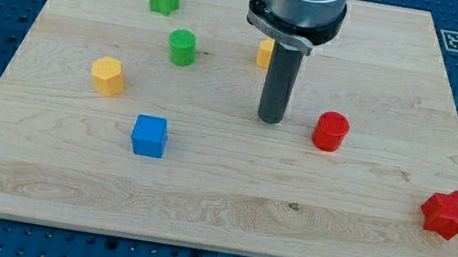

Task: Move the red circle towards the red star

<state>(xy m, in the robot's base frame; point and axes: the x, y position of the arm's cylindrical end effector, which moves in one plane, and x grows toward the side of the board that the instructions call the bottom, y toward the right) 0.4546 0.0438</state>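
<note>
Left of the red circle [331,131], apart, my tip [269,119]

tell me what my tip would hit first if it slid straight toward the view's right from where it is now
Most likely the red circle, which sits just to the view's right of my tip at about the same height on the board. The red star lies farther right and lower, off that line.

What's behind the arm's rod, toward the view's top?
A yellow block peeks out at the rod's left; the arm covers the rest, so its shape is unclear. My tip is left of the red circle.
</note>
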